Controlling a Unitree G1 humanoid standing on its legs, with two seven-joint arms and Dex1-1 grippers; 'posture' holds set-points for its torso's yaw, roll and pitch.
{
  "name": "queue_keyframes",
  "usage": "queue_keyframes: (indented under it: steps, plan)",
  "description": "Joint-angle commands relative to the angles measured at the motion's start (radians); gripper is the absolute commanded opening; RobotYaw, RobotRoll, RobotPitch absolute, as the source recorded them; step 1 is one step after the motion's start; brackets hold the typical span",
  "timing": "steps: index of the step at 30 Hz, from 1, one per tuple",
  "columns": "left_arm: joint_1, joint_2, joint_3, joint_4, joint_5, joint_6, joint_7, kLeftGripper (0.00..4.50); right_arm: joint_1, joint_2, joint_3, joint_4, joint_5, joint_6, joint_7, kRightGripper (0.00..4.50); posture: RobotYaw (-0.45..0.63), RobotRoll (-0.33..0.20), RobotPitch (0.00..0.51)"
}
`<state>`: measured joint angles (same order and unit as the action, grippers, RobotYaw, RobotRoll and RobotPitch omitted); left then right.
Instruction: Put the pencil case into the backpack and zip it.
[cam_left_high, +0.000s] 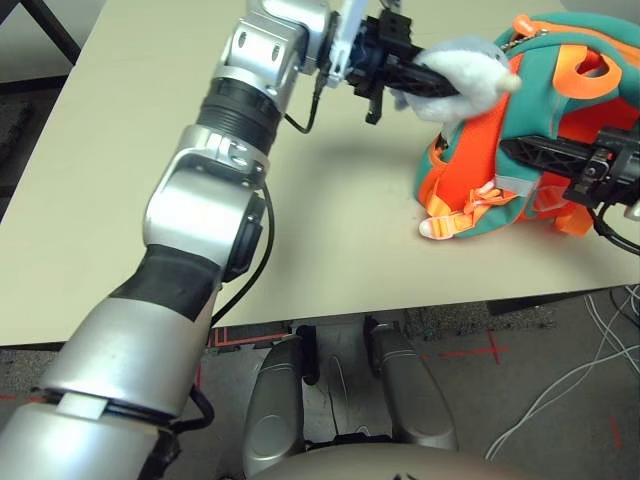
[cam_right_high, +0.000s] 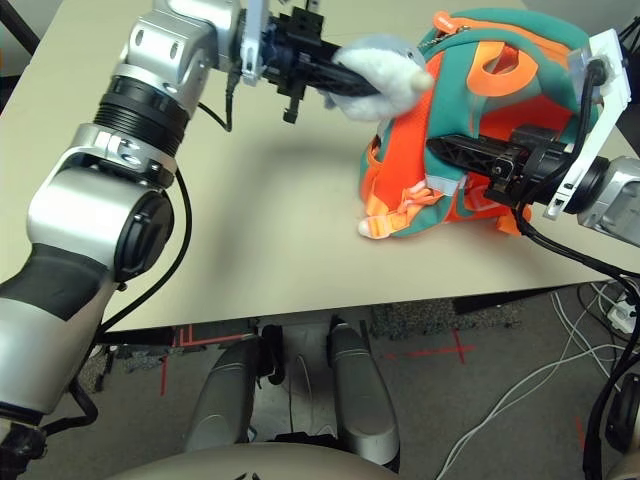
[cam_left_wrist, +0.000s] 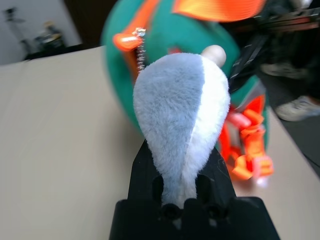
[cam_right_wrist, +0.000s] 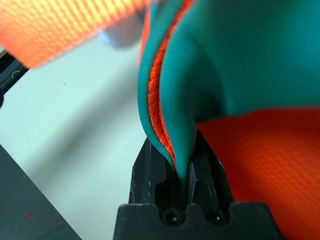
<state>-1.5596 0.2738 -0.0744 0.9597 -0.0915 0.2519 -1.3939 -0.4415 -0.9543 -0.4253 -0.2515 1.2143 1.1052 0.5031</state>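
Left gripper (cam_left_wrist: 182, 172) pinches the grey-white plush toy (cam_left_wrist: 182, 112); right gripper (cam_right_wrist: 176, 165) clamps teal trim (cam_right_wrist: 172, 100) between its fingertips. Likely zipping next: pull steadily.

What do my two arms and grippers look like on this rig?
The left arm is rounded silver segments with a ribbed black joint, a black band and a loose black cable. The right arm shows silver too, with a white bracket and black cables. The left gripper and right gripper are black, with tapering fingers.

Head pair looks steeply down, sharing table and backpack (cam_right_high: 460, 120); wrists seemingly peer closer.
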Motion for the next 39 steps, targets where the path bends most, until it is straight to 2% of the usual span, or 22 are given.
queue_keyframes:
  steps: [1,7,11,15,18,24,32,37,39]
  plan:
    - [0.01,0.073,0.04,-0.017,-0.028,0.078,0.015,0.27,0.027,0.006,0.022,-0.011,-0.01,0.02,0.013,0.12,-0.09,0.0,0.246]
    - [0.172,0.143,0.039,-0.241,-0.101,0.33,-0.004,0.27,0.036,0.007,0.02,-0.012,-0.014,0.02,0.021,0.12,-0.09,0.0,0.25]
    - [0.309,0.154,0.049,-0.437,-0.18,0.505,0.036,0.26,0.041,0.007,0.018,-0.012,-0.015,0.018,0.023,0.12,-0.09,0.0,0.253]
    - [0.347,0.143,0.114,-0.529,-0.289,0.67,0.122,0.26,0.045,0.007,0.018,-0.01,-0.019,0.015,0.025,0.12,-0.09,0.0,0.253]
    - [0.387,0.164,0.106,-0.59,-0.331,0.744,0.147,0.26,0.046,0.009,0.019,-0.009,-0.022,0.013,0.026,0.12,-0.09,0.0,0.253]
    - [0.529,0.216,0.024,-0.703,-0.373,0.82,0.151,0.26,0.047,0.017,0.019,-0.01,-0.027,0.011,0.026,0.12,-0.1,0.0,0.252]
    - [0.638,0.273,-0.092,-0.699,-0.346,0.782,0.156,0.26,0.05,0.026,0.014,-0.011,-0.035,0.011,0.026,0.12,-0.11,0.0,0.252]
    - [0.703,0.247,-0.145,-0.676,-0.328,0.726,0.186,0.26,0.05,0.028,0.012,-0.011,-0.039,0.01,0.024,0.12,-0.11,0.0,0.252]
    - [0.71,0.201,-0.14,-0.641,-0.33,0.711,0.226,0.26,0.049,0.029,0.013,-0.009,-0.041,0.009,0.024,0.12,-0.11,0.0,0.252]
